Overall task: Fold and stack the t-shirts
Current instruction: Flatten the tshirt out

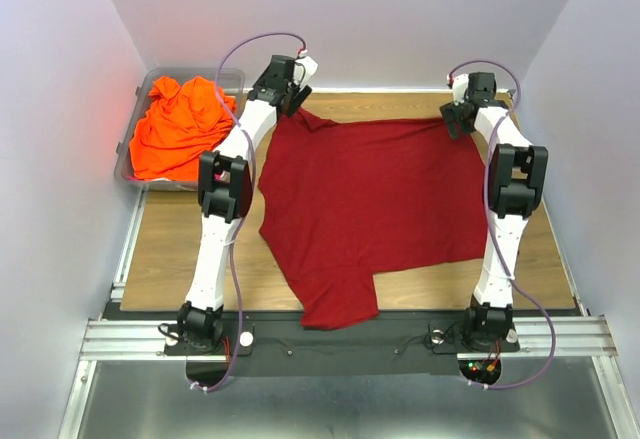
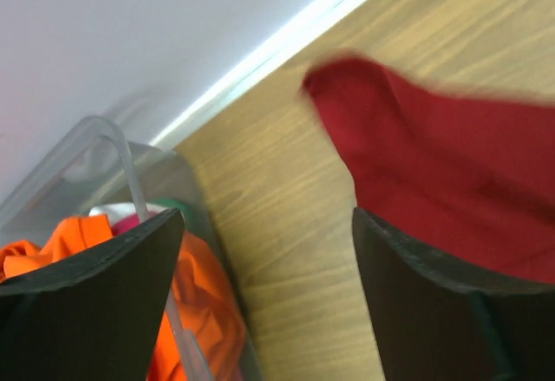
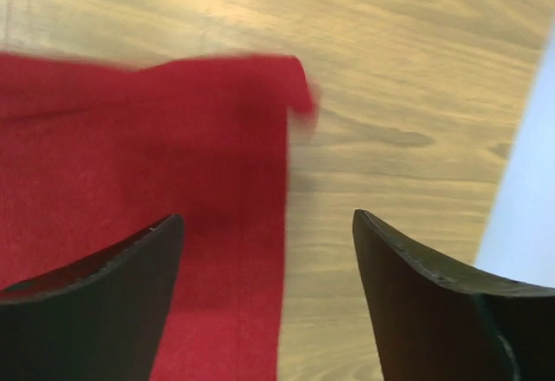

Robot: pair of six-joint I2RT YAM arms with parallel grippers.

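A dark crimson t-shirt (image 1: pixel 370 199) lies spread flat on the wooden table, one sleeve hanging toward the near edge. My left gripper (image 1: pixel 297 89) is open and empty above the shirt's far left corner (image 2: pixel 381 121). My right gripper (image 1: pixel 455 119) is open and empty over the shirt's far right corner (image 3: pixel 260 103). A bright orange t-shirt (image 1: pixel 180 129) lies crumpled in the bin; it also shows in the left wrist view (image 2: pixel 199 312), with a bit of magenta fabric (image 2: pixel 128 221) beside it.
The clear grey plastic bin (image 1: pixel 128 154) stands at the table's far left, its wall (image 2: pixel 113 138) close to my left gripper. White walls enclose the table on three sides. Bare wood (image 1: pixel 560 249) shows right of the shirt.
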